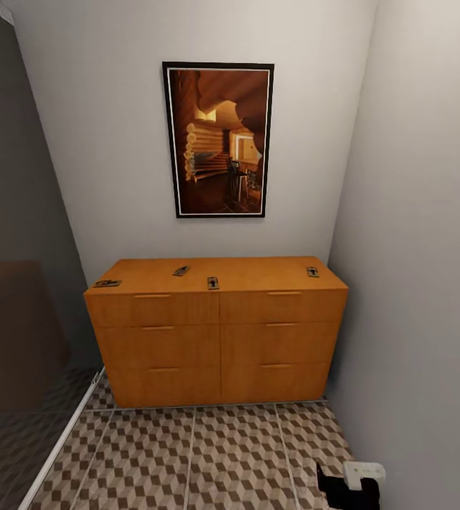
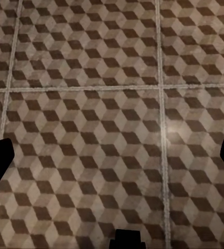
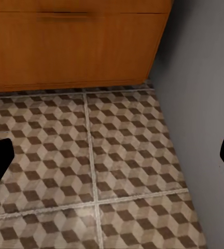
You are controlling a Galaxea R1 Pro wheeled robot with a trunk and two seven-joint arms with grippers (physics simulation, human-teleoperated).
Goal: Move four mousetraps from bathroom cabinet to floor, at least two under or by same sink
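Wrist views put both grippers low over the bathroom floor: the left gripper has its dark fingertips spread wide with nothing but cube-patterned tile between them, and the right gripper is released the same way, bare tile below it, a grey wall close on one side and the cabinet front just ahead. By my reading this is the approach step, with nothing picked up yet. Well ahead of and above both grippers, the head view shows four mousetraps lying flat on the cabinet's smooth orange-brown top: one at the left edge, one further back, one near the front middle, one toward the right end. Each is a small brown board with dark wire (any red spot is too small to make out). Next, an arm must rise to top height and close on the nearest trap.
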